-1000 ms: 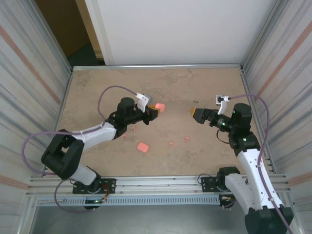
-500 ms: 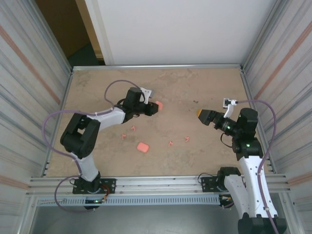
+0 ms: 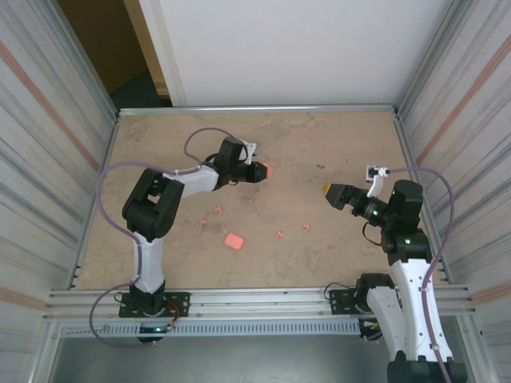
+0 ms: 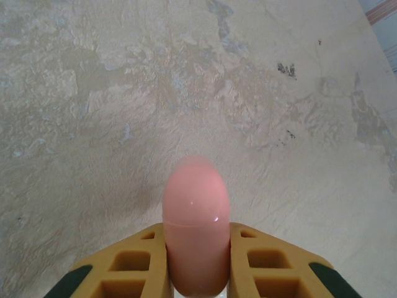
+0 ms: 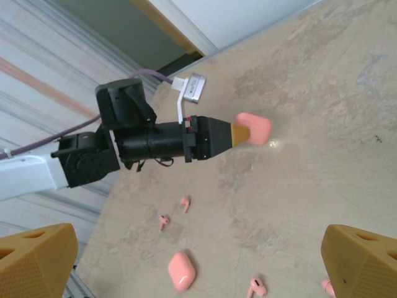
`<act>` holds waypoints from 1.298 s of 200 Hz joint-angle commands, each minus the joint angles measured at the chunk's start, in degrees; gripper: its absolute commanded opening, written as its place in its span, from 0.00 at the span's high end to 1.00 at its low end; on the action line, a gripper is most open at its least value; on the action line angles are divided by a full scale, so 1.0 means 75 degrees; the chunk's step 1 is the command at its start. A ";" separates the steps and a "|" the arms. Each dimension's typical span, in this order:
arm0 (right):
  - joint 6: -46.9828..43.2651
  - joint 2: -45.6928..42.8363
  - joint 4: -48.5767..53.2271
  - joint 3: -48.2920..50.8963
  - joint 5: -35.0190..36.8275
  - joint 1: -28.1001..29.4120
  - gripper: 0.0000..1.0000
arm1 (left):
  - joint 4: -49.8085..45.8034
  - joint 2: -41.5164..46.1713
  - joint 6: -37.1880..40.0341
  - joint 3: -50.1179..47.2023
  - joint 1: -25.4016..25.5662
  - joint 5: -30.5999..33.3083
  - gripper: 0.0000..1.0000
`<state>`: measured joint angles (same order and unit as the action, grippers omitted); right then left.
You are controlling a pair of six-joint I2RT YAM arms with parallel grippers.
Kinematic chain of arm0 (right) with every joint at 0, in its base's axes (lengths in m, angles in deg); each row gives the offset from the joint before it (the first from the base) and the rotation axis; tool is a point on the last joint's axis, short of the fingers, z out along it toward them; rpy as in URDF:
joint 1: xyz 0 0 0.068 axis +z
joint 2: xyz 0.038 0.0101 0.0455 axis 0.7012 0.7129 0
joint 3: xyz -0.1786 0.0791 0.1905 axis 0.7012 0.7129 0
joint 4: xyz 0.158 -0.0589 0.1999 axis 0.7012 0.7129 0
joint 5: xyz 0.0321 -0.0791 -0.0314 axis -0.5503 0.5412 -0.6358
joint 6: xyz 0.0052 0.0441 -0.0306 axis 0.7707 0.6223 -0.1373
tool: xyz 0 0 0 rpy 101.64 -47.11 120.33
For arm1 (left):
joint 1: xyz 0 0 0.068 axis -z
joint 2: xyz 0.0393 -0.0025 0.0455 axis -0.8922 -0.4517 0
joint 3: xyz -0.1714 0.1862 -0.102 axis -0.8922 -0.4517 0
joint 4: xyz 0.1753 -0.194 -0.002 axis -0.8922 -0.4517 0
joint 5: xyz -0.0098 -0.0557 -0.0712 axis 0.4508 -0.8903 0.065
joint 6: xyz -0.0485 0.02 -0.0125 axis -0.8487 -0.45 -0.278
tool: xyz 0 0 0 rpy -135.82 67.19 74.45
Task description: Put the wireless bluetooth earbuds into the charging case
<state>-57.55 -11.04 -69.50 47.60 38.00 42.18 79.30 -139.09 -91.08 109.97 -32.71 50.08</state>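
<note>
Earbuds (image 3: 217, 211) look light, hard and slick, so expect them to skitter or squirt out of a pinch; take each one gently across its stem, low to the table (image 3: 335, 144); they lie scattered on both sides of the loose case (image 3: 234, 239), none seated yet. Your left gripper (image 3: 259, 171) is clenched on the other case (image 4: 195, 217), well beyond the loose case; your right gripper (image 3: 331, 191) gapes, grasping nothing, far right of it. Since a second ago the left arm has stretched farther from the loose case and the right has drawn back; the earbuds have not stirred.
</note>
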 commanded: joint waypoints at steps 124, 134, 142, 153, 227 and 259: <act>-0.0600 -0.0019 0.0565 -0.0228 0.0353 -0.0086 0.00 | -0.0046 -0.0759 -0.0236 0.0332 -0.0132 -0.0150 0.69; -0.0601 -0.0029 0.0581 -0.0238 0.0374 -0.0084 0.00 | -0.0052 -0.0740 -0.0231 0.0316 -0.0143 -0.0153 0.65; -0.0603 -0.0028 0.0578 -0.0242 0.0374 -0.0081 0.00 | -0.0052 -0.0733 -0.0230 0.0302 -0.0144 -0.0139 0.62; -0.0608 -0.0030 0.0592 -0.0260 0.0376 -0.0091 0.00 | -0.0043 -0.0698 -0.0225 0.0264 -0.0144 -0.0098 0.59; -0.0748 0.0040 0.0831 -0.0404 0.0244 -0.0078 0.00 | 0.0202 0.0086 -0.0230 -0.0162 -0.0178 -0.0035 0.50; -0.0767 0.0073 0.0858 -0.0499 0.0147 -0.0063 0.00 | 0.0458 0.0917 -0.0232 -0.0523 -0.0175 -0.0328 0.47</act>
<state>-61.62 -10.45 -63.95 45.92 40.66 42.13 79.61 -139.33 -92.77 107.87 -33.63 49.44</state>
